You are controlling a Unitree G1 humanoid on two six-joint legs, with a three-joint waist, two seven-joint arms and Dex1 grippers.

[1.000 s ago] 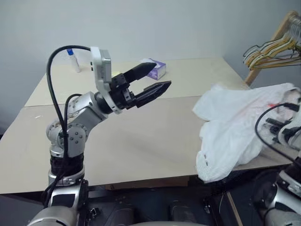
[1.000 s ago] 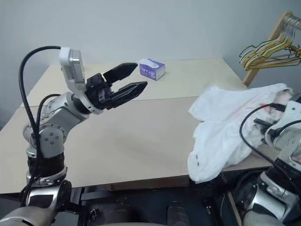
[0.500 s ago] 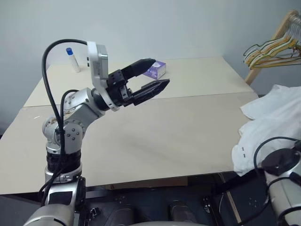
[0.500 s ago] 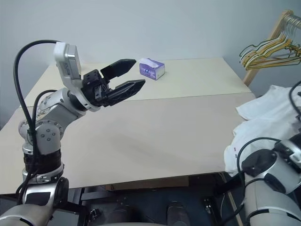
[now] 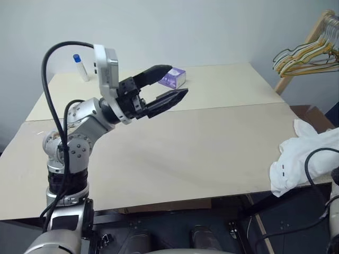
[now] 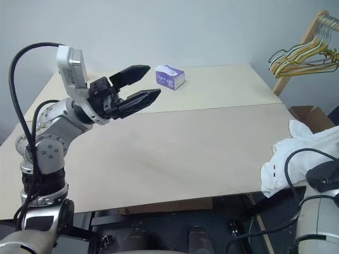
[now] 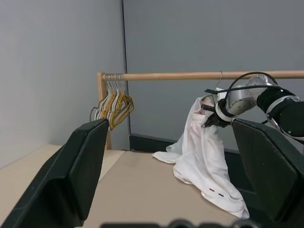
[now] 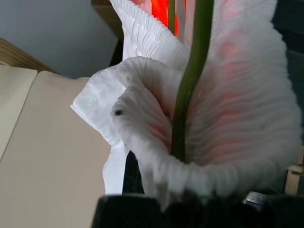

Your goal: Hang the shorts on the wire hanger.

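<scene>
A: While I hold the left gripper (image 5: 170, 83) spread wide above the table (image 5: 212, 153), where are the shorts (image 7: 202, 152)?
B: Pinched in my right gripper (image 7: 209, 113), draping onto the table's near right edge, the wire hanger (image 8: 187, 85) inside.

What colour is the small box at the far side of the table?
Purple and white; the tissue box shows best in the right eye view.

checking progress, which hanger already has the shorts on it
The single wire hanger, its thin greenish wire running down inside the gathered waistband of the shorts. The bunch of yellow and dark hangers hangs bare at the rail's other end.
</scene>
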